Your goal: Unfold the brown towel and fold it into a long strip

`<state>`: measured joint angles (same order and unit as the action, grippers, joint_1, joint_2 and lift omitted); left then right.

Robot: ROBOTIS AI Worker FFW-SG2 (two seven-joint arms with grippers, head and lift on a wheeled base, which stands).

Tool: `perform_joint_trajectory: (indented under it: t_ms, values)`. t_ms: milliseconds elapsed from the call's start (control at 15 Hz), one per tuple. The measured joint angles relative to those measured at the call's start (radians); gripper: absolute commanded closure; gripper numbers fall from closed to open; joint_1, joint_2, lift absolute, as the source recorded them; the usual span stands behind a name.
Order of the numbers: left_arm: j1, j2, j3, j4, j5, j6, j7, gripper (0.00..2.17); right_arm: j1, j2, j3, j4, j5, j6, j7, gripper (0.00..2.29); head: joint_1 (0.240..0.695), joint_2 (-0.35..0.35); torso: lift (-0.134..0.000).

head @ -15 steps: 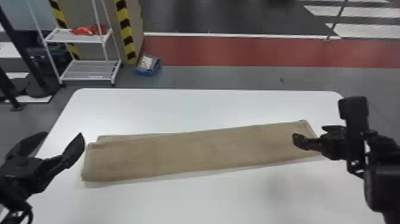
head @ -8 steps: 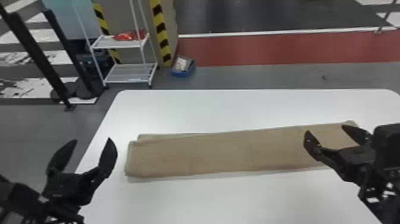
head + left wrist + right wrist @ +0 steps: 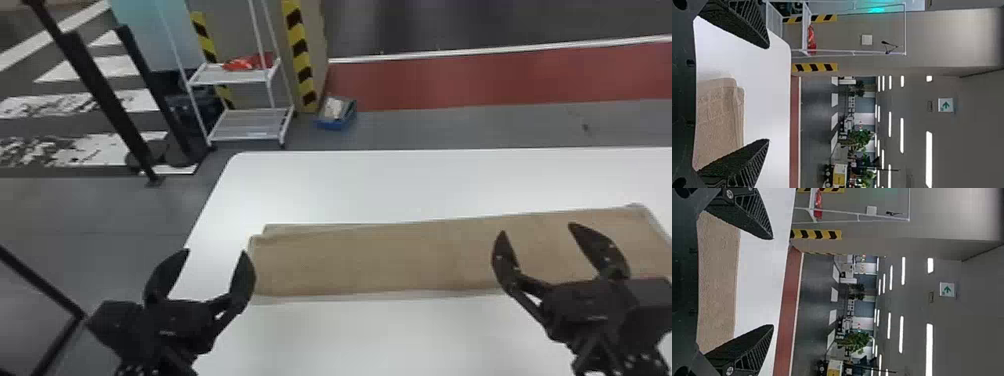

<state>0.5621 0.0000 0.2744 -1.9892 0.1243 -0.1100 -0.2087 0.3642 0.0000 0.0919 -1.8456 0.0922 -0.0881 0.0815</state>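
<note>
head view: 2 open grippers [image 3: 215,252], 1 brown towel [image 3: 380,260].

Holds the left claw [image 3: 216,251] open on the left of the head view, with two black fingers [image 3: 243,280] spread, tips aimed forward and slightly inward. Holds the right claw [image 3: 537,229] open too, well apart from the left one, slanting inward from the right wrist [image 3: 595,310]. Carries the left wrist [image 3: 175,320] low near the bottom edge. Shows ribbed sides and a wide gap between fingertips in both wrist views.
</note>
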Motion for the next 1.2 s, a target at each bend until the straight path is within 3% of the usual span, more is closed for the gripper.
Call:
perform_joint_trajectory:
  t_ms: [1200]
  values:
    - [0.021,0.000,-0.056,-0.028,-0.023,0.024,0.016,0.02,0.038,0.000,0.025,-0.052,-0.002,0.109,-0.019,0.09,0.695,0.204,-0.095]
